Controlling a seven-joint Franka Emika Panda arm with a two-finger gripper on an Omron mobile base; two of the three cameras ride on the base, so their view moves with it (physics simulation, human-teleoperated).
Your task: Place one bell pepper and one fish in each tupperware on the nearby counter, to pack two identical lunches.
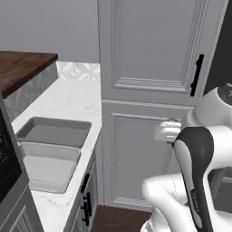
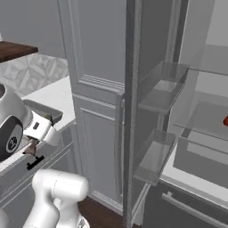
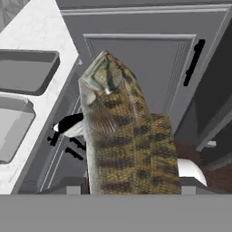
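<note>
Our gripper [image 3: 131, 192] clamps the tan fish [image 3: 124, 131], plain in the hand view; the right base view probably shows its tail. We see 2 tupperware [image 1: 52, 131] [image 1: 45, 170] on the counter [image 1: 77, 97].

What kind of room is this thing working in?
A kitchen, by the looks of it: a white marble counter, tall grey cabinets, an open fridge, and a fish in the gripper.

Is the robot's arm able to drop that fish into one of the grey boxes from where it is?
Probably no. The gripper holds the fish out over the floor, and both tupperware sit open on the counter away to its left.
</note>
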